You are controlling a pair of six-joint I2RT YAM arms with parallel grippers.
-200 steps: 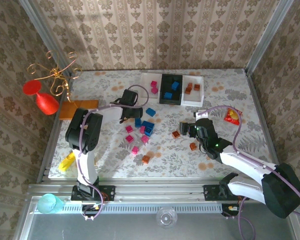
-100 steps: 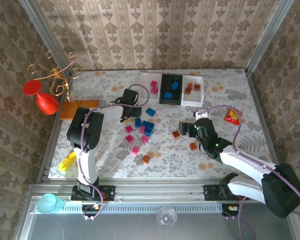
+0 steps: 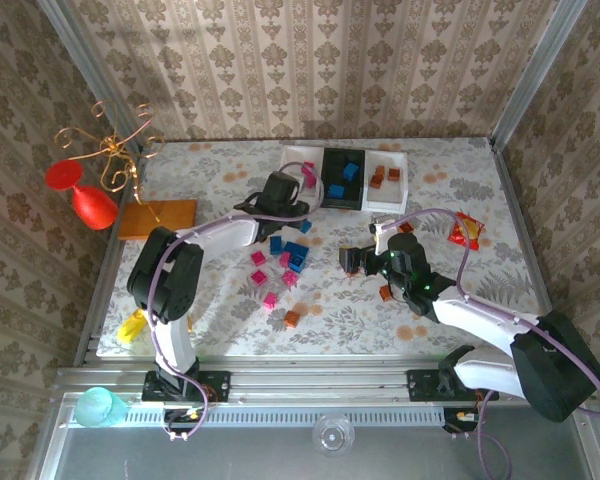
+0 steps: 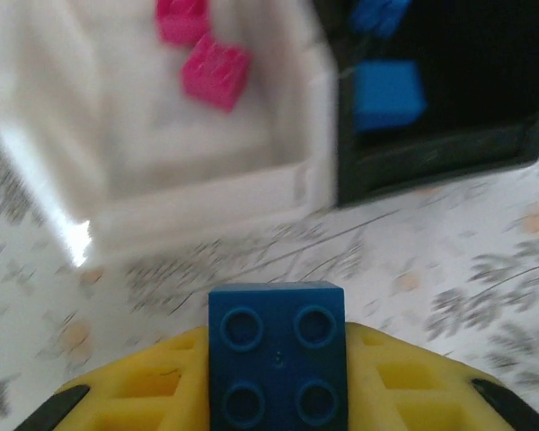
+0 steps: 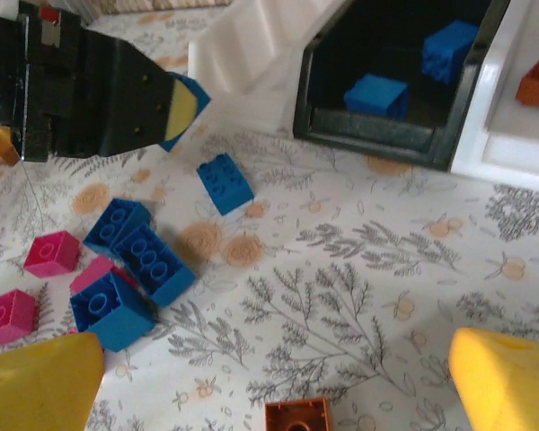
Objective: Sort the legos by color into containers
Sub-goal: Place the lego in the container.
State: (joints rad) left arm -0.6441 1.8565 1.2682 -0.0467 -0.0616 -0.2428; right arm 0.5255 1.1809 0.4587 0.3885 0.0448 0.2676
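Mid-carry: my left gripper (image 4: 277, 395) pinches a blue lego (image 4: 277, 341) just short of the black tray (image 4: 449, 163); nxt, move over it & let go; right gripper (image 5: 274, 382) spread wide, idle.

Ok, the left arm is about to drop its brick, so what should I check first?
1. Left gripper shut on the blue brick: ok.
2. Brick over the black tray: not ok, it hangs over the table, short of the trays.
3. Black tray holds blue bricks alone: ok.
4. White tray beside it holds pink bricks: ok.
5. Right gripper open, apart from the left arm: ok.
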